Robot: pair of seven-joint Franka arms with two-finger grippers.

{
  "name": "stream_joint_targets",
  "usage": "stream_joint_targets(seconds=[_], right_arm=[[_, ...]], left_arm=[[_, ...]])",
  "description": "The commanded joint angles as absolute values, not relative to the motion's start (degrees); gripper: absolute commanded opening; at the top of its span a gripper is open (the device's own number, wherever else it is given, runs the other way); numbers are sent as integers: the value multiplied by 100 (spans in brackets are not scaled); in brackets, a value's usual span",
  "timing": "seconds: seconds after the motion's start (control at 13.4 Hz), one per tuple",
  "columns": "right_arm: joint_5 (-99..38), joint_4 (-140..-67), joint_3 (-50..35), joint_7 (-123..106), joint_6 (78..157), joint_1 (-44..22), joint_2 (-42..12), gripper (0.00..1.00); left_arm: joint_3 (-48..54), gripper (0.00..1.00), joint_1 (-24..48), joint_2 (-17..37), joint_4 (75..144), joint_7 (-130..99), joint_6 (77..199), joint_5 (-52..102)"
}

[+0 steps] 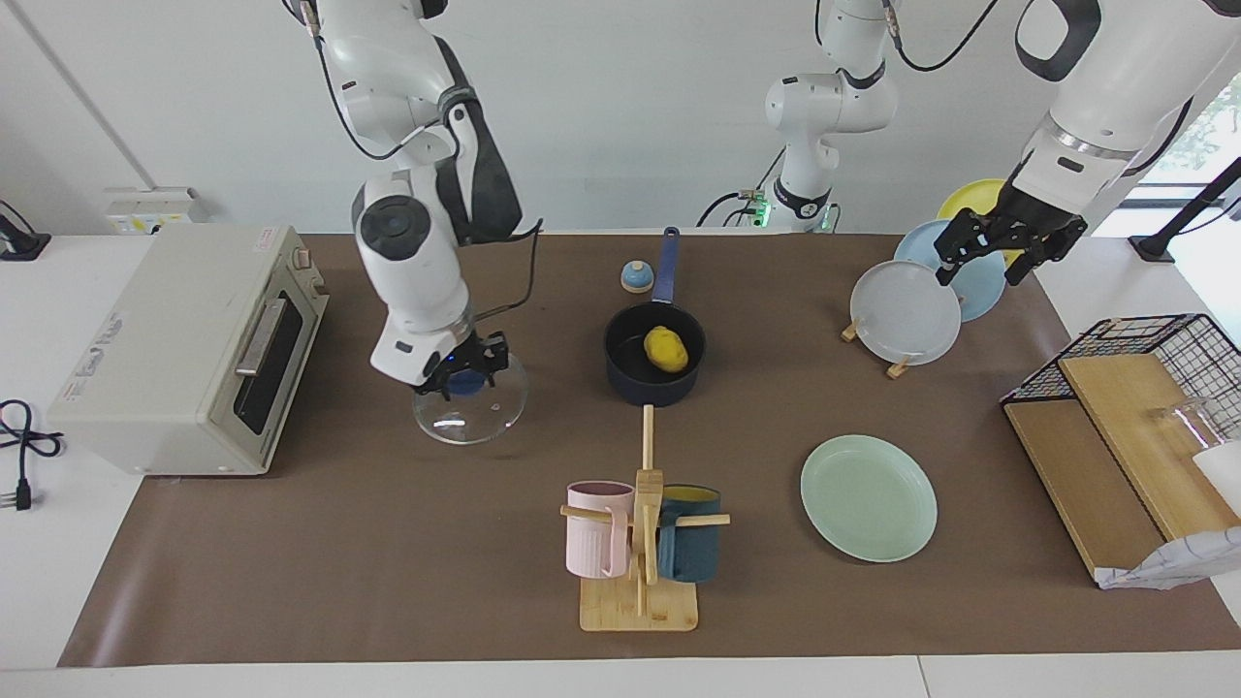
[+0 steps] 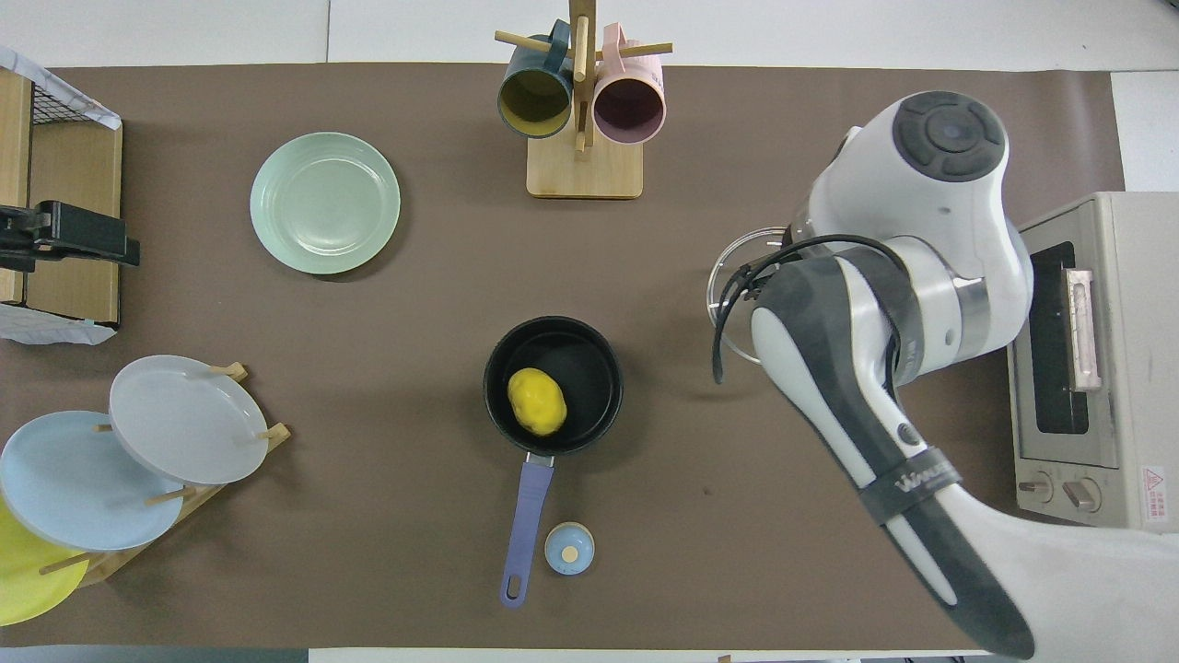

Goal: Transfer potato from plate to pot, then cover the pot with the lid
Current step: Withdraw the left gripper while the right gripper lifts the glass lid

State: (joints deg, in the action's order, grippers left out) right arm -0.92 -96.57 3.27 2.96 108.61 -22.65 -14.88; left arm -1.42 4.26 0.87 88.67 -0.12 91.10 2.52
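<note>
The yellow potato (image 1: 666, 349) lies in the dark navy pot (image 1: 630, 383) at mid-table, also seen from overhead (image 2: 537, 401) in the pot (image 2: 589, 368). The pot's blue handle points toward the robots. The mint-green plate (image 1: 868, 496) is bare, farther from the robots, toward the left arm's end. The glass lid (image 1: 485, 417) is in the air beside the pot toward the right arm's end. My right gripper (image 1: 463, 376) holds the lid up by its blue knob. My left gripper (image 1: 1003, 254) is open and empty, raised over the upright plates.
A toaster oven (image 1: 184, 349) stands at the right arm's end. A mug rack (image 1: 640, 543) with a pink and a teal mug stands farther out than the pot. A blue bell (image 1: 636, 277) sits beside the pot handle. A plate rack (image 1: 906, 315) and a wire basket with boards (image 1: 1125, 407) are at the left arm's end.
</note>
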Motion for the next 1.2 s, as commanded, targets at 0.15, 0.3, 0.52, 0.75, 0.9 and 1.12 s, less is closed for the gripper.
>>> stream_joint_targets(seconds=[0.15,0.3,0.52,0.75,0.9,1.12], right_arm=[[0,-9325,255,2571,11064,-3470,-1556,25],[17,-9404,246,3144,11424,-3961,-1599,25],[131,-9378,237,3454,11706,-4279,-1766,25],[132,-9395,237,3480,11855,-4342,-1925,25],[123,-9396,237,3454,11909,-4333,-2030,25],[79,-9439,237,3454,11900,-4324,-2057,25]], left_arm=[[8,100,483,-122,8605,-9,8219,26],[9,100,501,-360,8875,-9,8209,-9],[17,100,510,-518,9131,-35,8288,-9],[18,100,510,-527,9176,-26,8367,-9],[18,100,510,-519,9158,-9,8428,9],[18,100,501,-501,9149,-9,8447,18]])
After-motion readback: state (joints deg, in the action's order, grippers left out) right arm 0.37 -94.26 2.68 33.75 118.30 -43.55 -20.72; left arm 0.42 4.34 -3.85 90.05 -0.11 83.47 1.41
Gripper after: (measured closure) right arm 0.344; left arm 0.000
